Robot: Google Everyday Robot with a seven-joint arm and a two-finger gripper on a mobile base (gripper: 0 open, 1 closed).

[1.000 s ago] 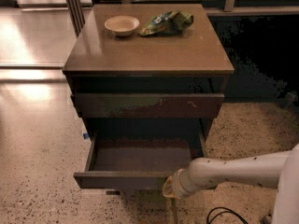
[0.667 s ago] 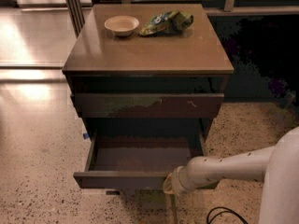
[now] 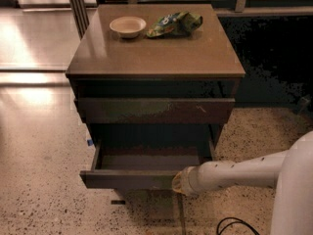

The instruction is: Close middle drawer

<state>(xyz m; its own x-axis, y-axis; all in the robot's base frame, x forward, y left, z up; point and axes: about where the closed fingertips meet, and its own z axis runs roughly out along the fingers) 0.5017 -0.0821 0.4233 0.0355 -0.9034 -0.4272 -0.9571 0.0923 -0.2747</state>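
The middle drawer (image 3: 146, 161) of the dark-brown cabinet stands pulled out, with its grey-brown floor showing and its plain front (image 3: 127, 179) towards me. My gripper (image 3: 178, 182) is at the end of the white arm that reaches in from the lower right. It sits against the right part of the drawer's front. The fingertips are hidden against the dark wood.
A taller drawer front with pale scratches (image 3: 154, 110) sits shut above. On the cabinet top (image 3: 156, 58) lie a pale bowl (image 3: 127, 26) and a green snack bag (image 3: 174, 23). A black cable (image 3: 234, 225) lies on the speckled floor at lower right. Metal posts (image 3: 76, 6) stand at back left.
The drawer front has moved a little towards the cabinet, so less of its floor shows. My arm has moved in with it.
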